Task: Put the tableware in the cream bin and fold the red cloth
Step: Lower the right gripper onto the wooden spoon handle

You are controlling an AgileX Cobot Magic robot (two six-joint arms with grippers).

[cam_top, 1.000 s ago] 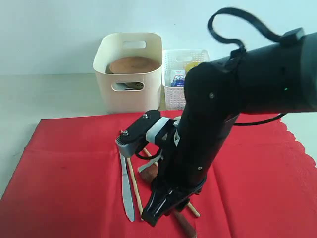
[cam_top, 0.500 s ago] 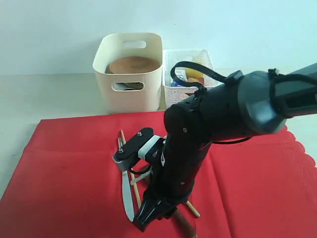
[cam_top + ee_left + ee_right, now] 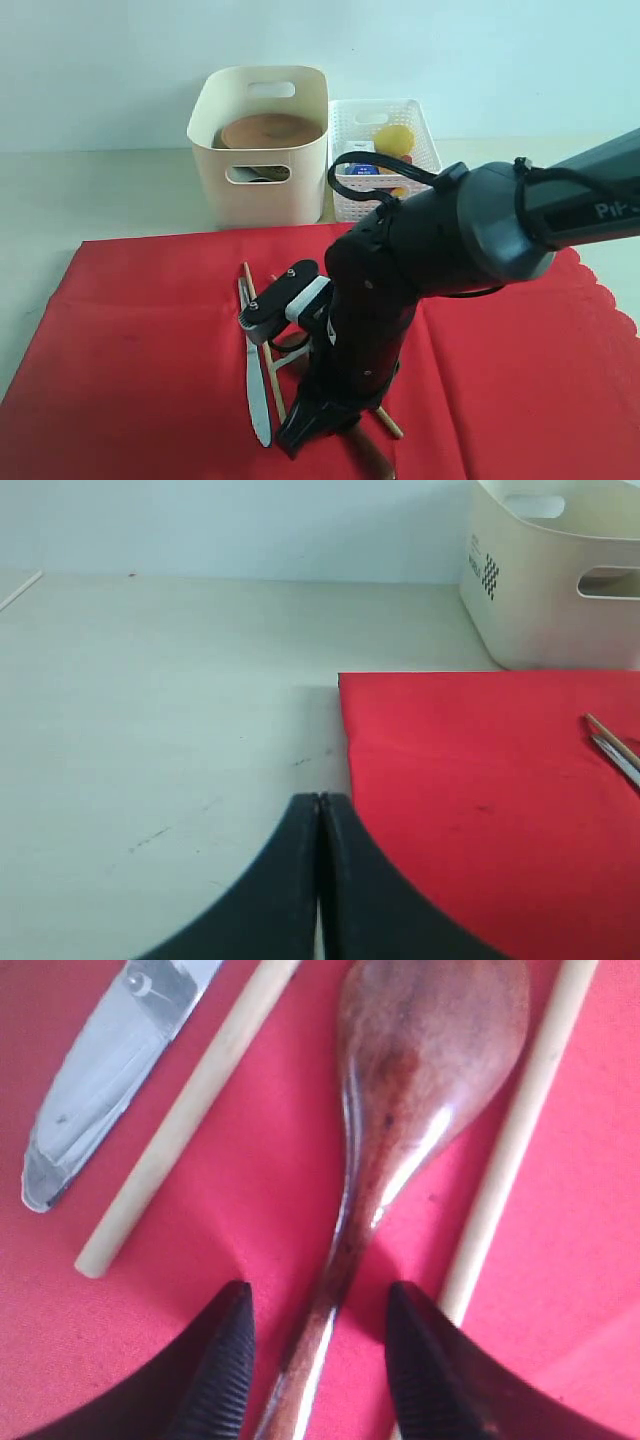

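Your right gripper (image 3: 320, 1345), jaws apart, straddles the spoon (image 3: 420, 1090) on the red cloth (image 3: 250, 1190) without touching; your left gripper (image 3: 320, 820) sits with jaws pressed together.

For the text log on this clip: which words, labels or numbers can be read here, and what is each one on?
"PiP": pale letters on the right arm, cut off by the picture's edge in the exterior view.
Checkered sticker with small print on the cream bin: too small to read.
Blue-labelled pack in the white basket: too blurred to read.
No other text is visible.
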